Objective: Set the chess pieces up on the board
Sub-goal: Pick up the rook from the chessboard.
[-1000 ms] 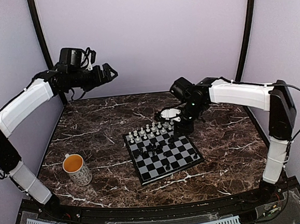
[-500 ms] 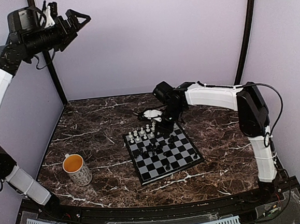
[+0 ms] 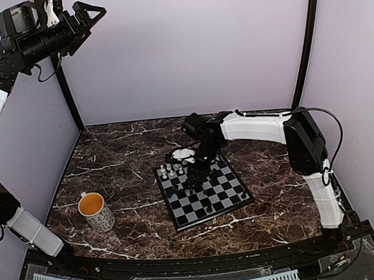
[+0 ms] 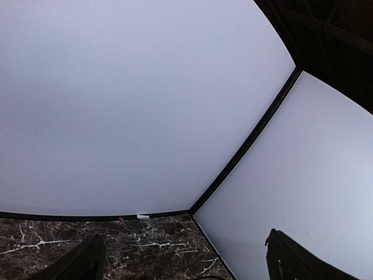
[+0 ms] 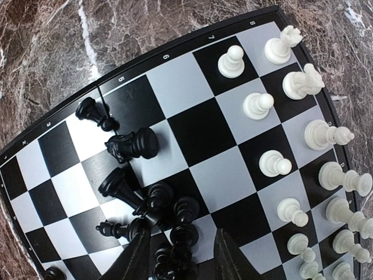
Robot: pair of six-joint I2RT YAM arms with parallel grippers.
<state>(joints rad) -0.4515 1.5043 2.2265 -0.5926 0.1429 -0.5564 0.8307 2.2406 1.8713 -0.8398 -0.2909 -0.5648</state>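
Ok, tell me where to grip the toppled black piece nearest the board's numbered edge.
The black piece lies on its side with bare board along both flanks, so probably pinch its slim middle from straight above, closing across its length.

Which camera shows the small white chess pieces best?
The right wrist view: the small white chess pieces stand large and distinct along the checkered board's edge. The top external view shows them tiny beside the right arm. The left wrist view shows none.
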